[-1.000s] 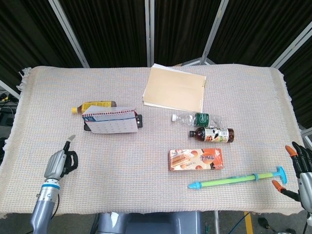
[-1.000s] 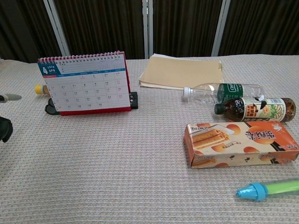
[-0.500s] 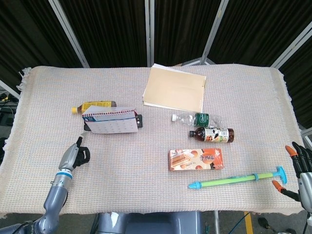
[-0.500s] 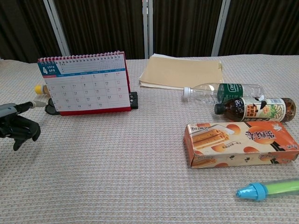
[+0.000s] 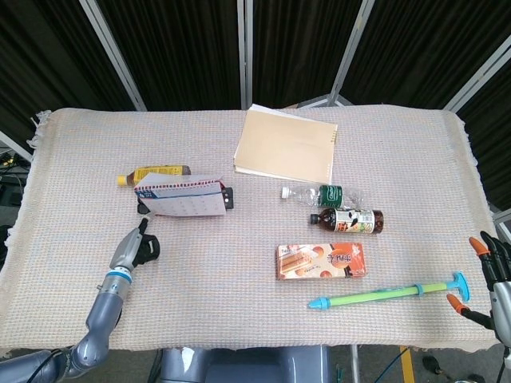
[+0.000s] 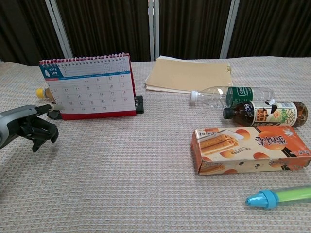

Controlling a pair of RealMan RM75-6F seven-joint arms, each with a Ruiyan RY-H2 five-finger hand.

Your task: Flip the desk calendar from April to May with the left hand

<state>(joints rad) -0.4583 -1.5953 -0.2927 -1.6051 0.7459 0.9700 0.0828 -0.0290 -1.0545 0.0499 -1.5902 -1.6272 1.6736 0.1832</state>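
Note:
The desk calendar (image 5: 180,199) stands upright left of the table's middle, its April page with a large "4" facing me (image 6: 87,87). My left hand (image 5: 136,247) hovers just in front of its lower left corner. In the chest view the left hand (image 6: 29,127) has one finger stretched out, its tip at the calendar's bottom left edge, while the other fingers curl downward around nothing. My right hand (image 5: 495,279) is at the table's near right edge with fingers spread and holds nothing; the chest view does not show it.
A yellow-capped bottle (image 5: 156,173) lies behind the calendar and a black object (image 6: 139,104) sits at its right foot. A tan folder (image 5: 287,145) lies further back. Two bottles (image 5: 323,194) (image 5: 351,219), a biscuit box (image 5: 321,260) and a green stick (image 5: 391,294) fill the right half.
My left hand has moved forward and to the right from the near left edge, reaching the calendar's lower left corner. The right hand and the calendar have stayed put.

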